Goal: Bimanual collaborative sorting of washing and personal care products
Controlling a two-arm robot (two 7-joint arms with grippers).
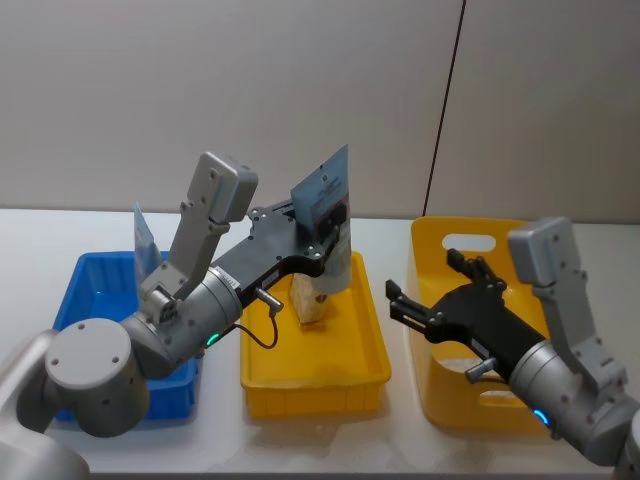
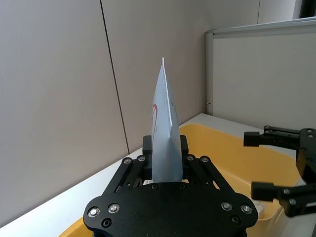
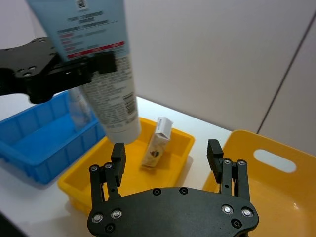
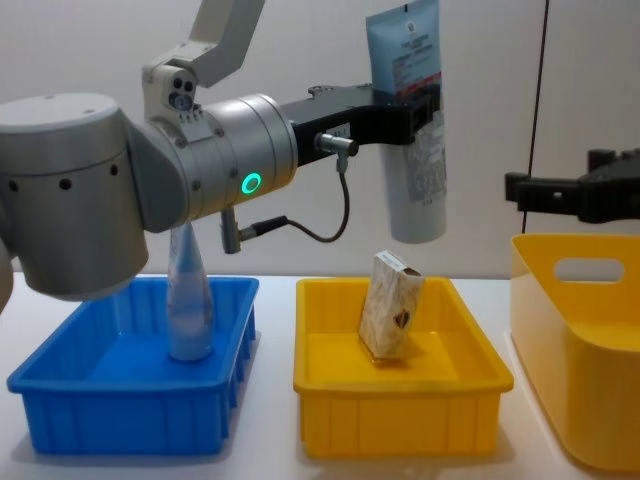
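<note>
My left gripper [image 1: 335,222] is shut on a pale-blue squeeze tube [image 1: 322,185], held upright with its crimped end up, above the middle yellow tray [image 1: 312,385]. In the chest view the tube [image 4: 412,130] hangs clear above a beige marbled carton [image 4: 390,305], which stands tilted in that tray. A second tube [image 4: 188,300] stands in the blue bin [image 4: 130,420] on the left. My right gripper [image 1: 432,282] is open and empty, just right of the tray, over the left rim of the large yellow bin [image 1: 440,405]. Its fingers [image 3: 118,157] point toward the held tube [image 3: 103,74].
The blue bin, yellow tray and large yellow bin stand in a row on a white table, with narrow gaps between them. A plain wall lies close behind. My left arm's elbow is over the blue bin, and its cable hangs over the tray's left edge.
</note>
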